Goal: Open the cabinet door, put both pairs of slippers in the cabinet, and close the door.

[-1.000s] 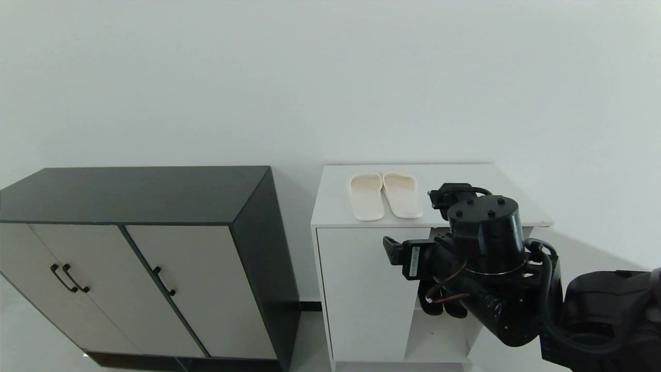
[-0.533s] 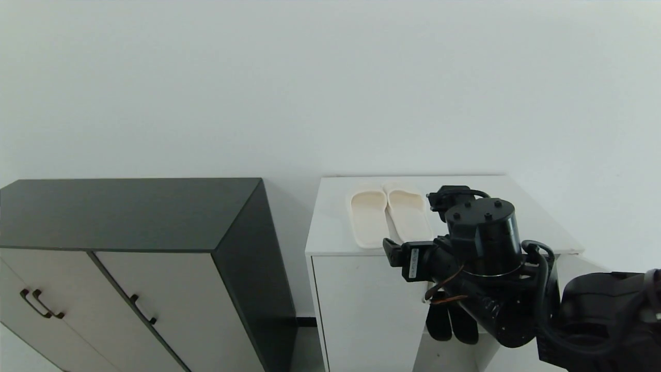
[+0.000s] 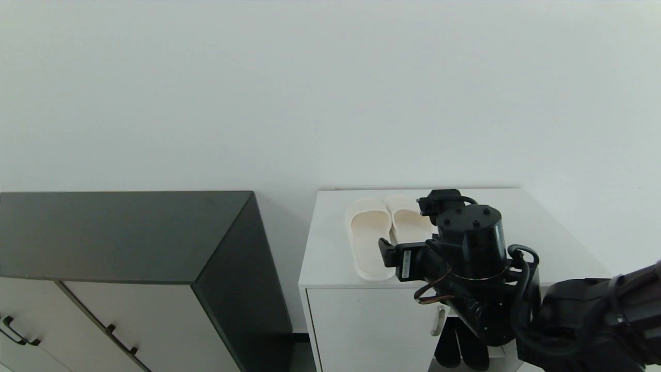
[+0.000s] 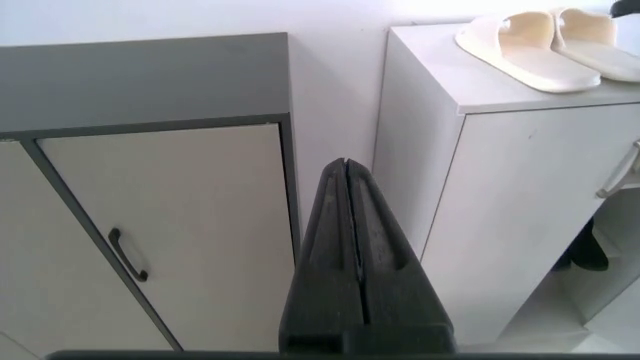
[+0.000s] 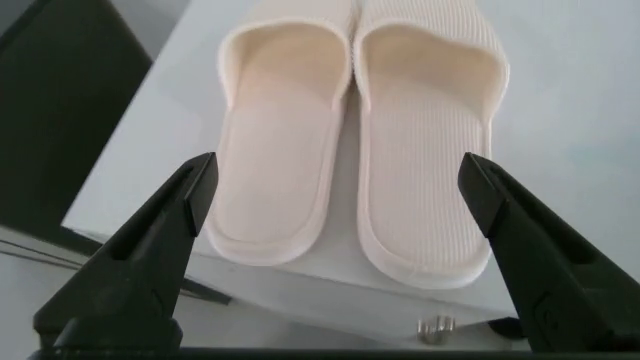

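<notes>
Right wrist view: right pincer (image 5: 340, 170) spread; cream slippers (image 5: 290, 140) point toes toward wall (image 3: 330, 93); left wrist view: left pincer (image 4: 346, 168) closed.

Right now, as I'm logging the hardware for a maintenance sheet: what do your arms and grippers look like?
Mostly black. The right arm has a fat cylindrical joint housing with screw heads on its cap, a small white label, thin reddish wires and a thick black cable loop. The right gripper has two wedge-shaped fingers; the left gripper has two flat, tapering ones.
</notes>
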Robot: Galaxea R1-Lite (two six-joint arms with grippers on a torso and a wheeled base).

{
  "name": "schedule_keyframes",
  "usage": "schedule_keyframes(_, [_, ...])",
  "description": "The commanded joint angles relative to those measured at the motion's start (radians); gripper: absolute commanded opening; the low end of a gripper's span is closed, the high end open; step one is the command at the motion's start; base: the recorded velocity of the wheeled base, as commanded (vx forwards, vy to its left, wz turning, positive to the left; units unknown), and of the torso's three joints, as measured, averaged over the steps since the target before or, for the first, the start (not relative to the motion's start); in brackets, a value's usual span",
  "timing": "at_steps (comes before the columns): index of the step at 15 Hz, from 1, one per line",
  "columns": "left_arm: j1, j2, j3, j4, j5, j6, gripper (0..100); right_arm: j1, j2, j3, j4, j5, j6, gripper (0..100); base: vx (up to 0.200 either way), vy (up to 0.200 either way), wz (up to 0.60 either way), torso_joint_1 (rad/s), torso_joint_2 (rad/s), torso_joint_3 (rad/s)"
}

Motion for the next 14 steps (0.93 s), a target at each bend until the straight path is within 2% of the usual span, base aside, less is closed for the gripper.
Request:
schedule_keyframes(1, [0.000,0.000,0.000,0.000,0.000,0.000,0,-0.004,0.085,-0.014,-0.065,0.002,-0.049,100,0.000,0.000,0.00,0.000,0.00,0.000])
schedule_keyframes(12, [0.000,0.000,0.000,0.000,0.000,0.000,0,-0.123,0.348,-0.297,-0.082,0.014,-0.093,100,0.000,0.000,0.00,0.000,0.00,0.000])
schedule_keyframes(14, [0.000,0.000,0.000,0.000,0.000,0.000,0,-0.142,0.382,-0.340,-0.084,0.051,-0.098,100,0.000,0.000,0.00,0.000,0.00,0.000])
